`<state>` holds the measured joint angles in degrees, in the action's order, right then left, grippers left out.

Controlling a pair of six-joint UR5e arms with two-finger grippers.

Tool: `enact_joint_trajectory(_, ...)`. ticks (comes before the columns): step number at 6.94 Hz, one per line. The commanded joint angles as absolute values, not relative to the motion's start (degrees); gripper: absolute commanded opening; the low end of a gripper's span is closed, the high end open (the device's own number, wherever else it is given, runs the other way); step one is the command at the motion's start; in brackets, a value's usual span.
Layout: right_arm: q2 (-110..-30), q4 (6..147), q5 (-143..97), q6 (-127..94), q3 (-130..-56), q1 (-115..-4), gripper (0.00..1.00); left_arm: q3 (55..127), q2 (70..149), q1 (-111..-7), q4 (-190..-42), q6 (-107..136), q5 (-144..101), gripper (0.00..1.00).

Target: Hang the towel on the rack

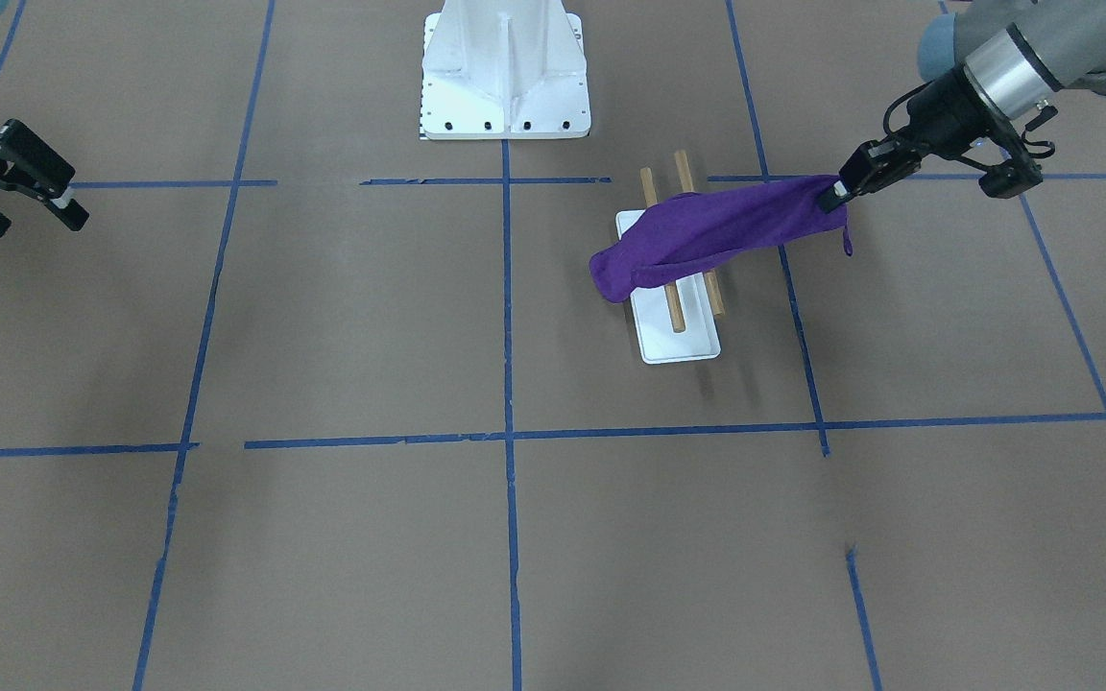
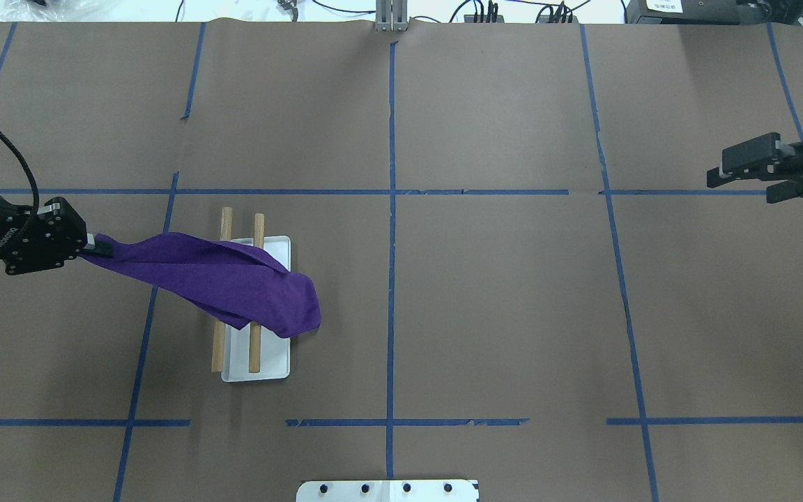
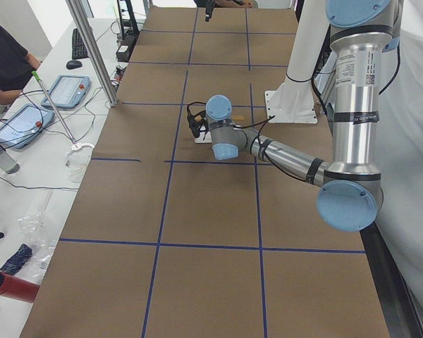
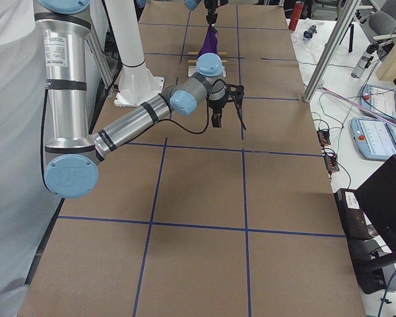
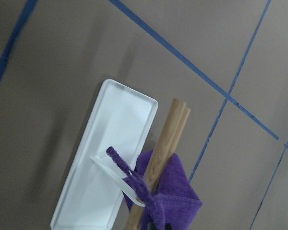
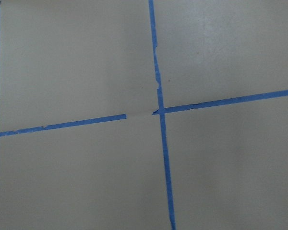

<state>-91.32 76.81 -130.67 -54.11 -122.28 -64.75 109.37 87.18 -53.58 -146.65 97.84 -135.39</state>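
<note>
**A:** From the front, where is the towel?

**B:** The towel (image 1: 707,235) runs from the left gripper (image 1: 836,192), which is clamped on one end of it. It goes slantwise over both rods (image 1: 676,309) of the rack (image 1: 687,344). Its free end droops past the rack's other long side. Whether it touches the table (image 1: 342,317) I cannot tell.

**A:** And the other arm?

**B:** The right gripper (image 1: 33,216) hangs well apart near the opposite table edge, fingers spread, holding nothing. The pedestal (image 1: 505,86) also stands apart from the rack.

**A:** Overhead?

**B:** The left gripper sits just outside the rack's left side, with the cloth stretched across. Bare table surrounds the rack, and the tape lines (image 2: 391,279) are the only marks nearby.

**A:** Side views?

**B:** From the left, the near arm hides the rack. From the right, the purple towel shows far off with rod ends and part of the white base, under the far arm.

**A:** Wrists?

**B:** The left wrist shows bunched towel at the bottom edge, with the rods running lengthwise and the white base beside them. The right wrist shows only table and tape.
</note>
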Motion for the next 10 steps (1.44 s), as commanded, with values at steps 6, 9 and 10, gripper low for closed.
enact_joint_trajectory(6, -95.19, 78.21, -131.47, -15.0, -105.0, -83.62, 1.0, 102.32, 83.78, -59.46, -146.95, 71.86, -133.07, 1.0)
enact_joint_trajectory(9, -93.52, 94.18, -131.75, 10.54, -100.39, -91.65, 1.0, 91.88, 79.98, -75.8, -143.9, 22.2, -133.15, 1.0)
enact_joint_trajectory(10, -93.25, 94.48, -132.01, 15.51, -96.19, -93.93, 1.0, 91.5, 80.15, -80.55, -136.22, 12.23, -132.11, 1.0)
